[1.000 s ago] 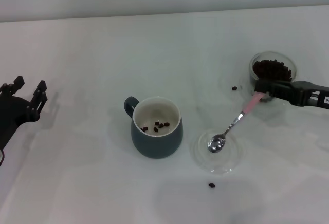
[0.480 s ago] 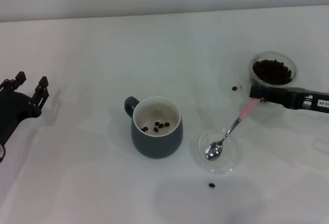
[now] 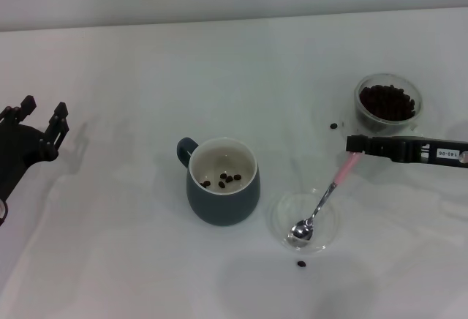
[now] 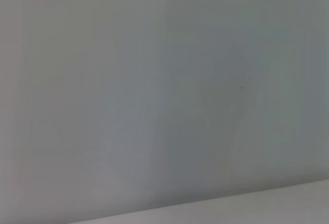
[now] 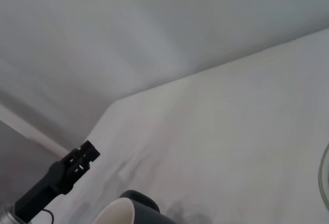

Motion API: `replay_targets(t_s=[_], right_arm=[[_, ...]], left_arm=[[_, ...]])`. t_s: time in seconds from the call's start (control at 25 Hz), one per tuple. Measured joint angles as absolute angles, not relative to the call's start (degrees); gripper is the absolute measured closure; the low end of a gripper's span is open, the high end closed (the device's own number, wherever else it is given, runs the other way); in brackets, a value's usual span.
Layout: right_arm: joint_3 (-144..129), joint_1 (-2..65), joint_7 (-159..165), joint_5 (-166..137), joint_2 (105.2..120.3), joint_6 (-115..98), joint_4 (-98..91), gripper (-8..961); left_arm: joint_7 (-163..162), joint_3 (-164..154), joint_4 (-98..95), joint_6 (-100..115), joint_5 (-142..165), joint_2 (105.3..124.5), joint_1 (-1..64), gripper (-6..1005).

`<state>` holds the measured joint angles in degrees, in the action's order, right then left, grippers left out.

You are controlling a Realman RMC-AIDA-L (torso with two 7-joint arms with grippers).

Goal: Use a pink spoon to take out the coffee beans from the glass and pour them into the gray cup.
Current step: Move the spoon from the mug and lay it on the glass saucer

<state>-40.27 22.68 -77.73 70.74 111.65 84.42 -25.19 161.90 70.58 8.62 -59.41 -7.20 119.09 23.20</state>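
The gray cup (image 3: pixel 223 184) stands mid-table with a few coffee beans (image 3: pixel 223 180) on its cream bottom; its rim also shows in the right wrist view (image 5: pixel 121 211). The glass (image 3: pixel 387 103), full of coffee beans (image 3: pixel 389 101), stands at the far right. My right gripper (image 3: pixel 354 145), just in front of the glass, is shut on the end of the pink spoon (image 3: pixel 344 169) handle. The spoon slants down toward the cup side, and its shiny bowl, with no beans in it, rests on a clear saucer (image 3: pixel 325 213). My left gripper (image 3: pixel 44 107) is parked open at the far left.
One loose bean (image 3: pixel 333 125) lies left of the glass and another (image 3: pixel 301 263) in front of the saucer. The left arm (image 5: pixel 56 175) shows far off in the right wrist view. The left wrist view holds only a blank pale surface.
My right gripper has moved down toward the table, taking the spoon with it. The spoon's bowl has shifted nearer across the saucer. The left gripper has drifted slightly.
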Motion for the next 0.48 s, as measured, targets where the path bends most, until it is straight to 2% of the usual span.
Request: replay_targets(t_s=[0.48], right_arm=[[-39.8, 22.9, -77.2, 70.7, 111.95, 82.9, -23.5, 806]], left_arm=[[161.9, 70.6, 8.6, -59.4, -7.2, 119.11, 23.2, 476]])
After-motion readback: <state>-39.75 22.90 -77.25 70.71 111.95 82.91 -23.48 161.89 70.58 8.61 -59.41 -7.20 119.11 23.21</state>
